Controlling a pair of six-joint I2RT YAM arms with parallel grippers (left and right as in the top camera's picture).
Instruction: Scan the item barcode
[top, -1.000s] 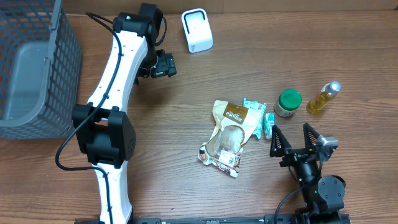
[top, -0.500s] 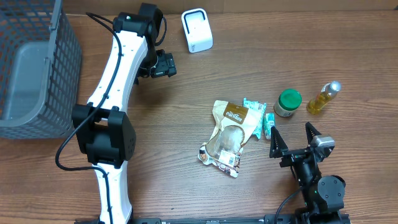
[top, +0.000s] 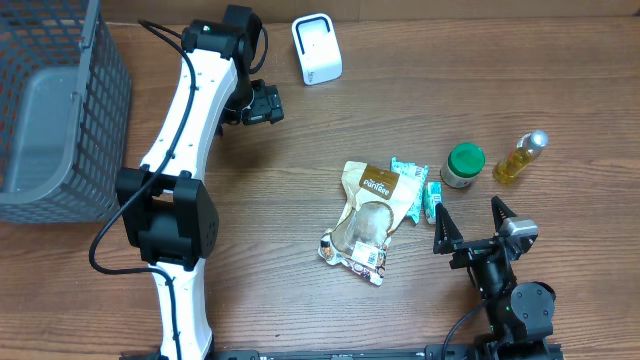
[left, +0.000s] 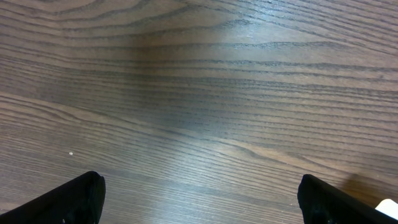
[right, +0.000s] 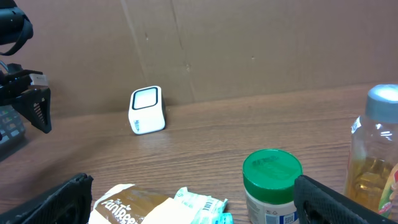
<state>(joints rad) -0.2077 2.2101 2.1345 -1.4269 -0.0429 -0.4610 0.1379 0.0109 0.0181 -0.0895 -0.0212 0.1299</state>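
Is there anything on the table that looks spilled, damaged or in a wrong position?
Nothing stands out. The green-lidded jar and the oil bottle stand upright, capped; the snack pouch and teal packets lie flat beside each other; no spill shows on the table.

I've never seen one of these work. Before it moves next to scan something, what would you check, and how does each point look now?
1. Right claw open and empty: ok.
2. Left claw open, over bare table: ok.
3. White scanner upright, nothing in front of it: ok.
4. Snack pouch lying apart from the green-lidded jar: ok.
5. An item held in a claw for scanning: not ok.
6. Which face carries the pouch's barcode: cannot tell.
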